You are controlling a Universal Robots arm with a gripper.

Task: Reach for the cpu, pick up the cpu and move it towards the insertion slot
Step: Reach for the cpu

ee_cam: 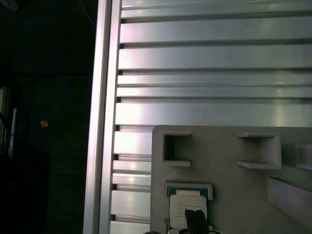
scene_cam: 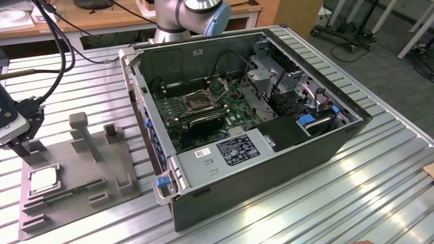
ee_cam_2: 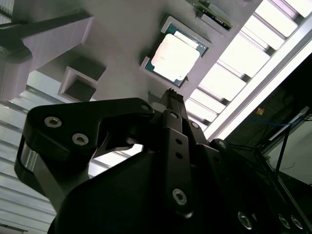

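Our gripper [scene_cam: 15,142] hangs over the near end of a grey plate [scene_cam: 119,168]. Its black body takes up the foreground of the second wrist view [ee_cam_2: 170,95], and we cannot tell how wide the jaws stand. They hold nothing that we can see.

Just beyond the jaws lies the cpu [ee_cam_2: 174,58], flat in a square pocket of the plate, silvery top up. In the first wrist view the cpu [ee_cam: 183,207] sits directly past the dark tip, apart from it as far as we can judge.

Farther from the jaws the plate carries upright blocks and open pockets. Past it stretches the ribbed metal table [scene_cam: 326,203].

Well away from the jaws stands an open computer case [scene_cam: 271,168], and on the circuit board [scene_cam: 234,109] inside it we see the insertion slot [scene_cam: 198,101].
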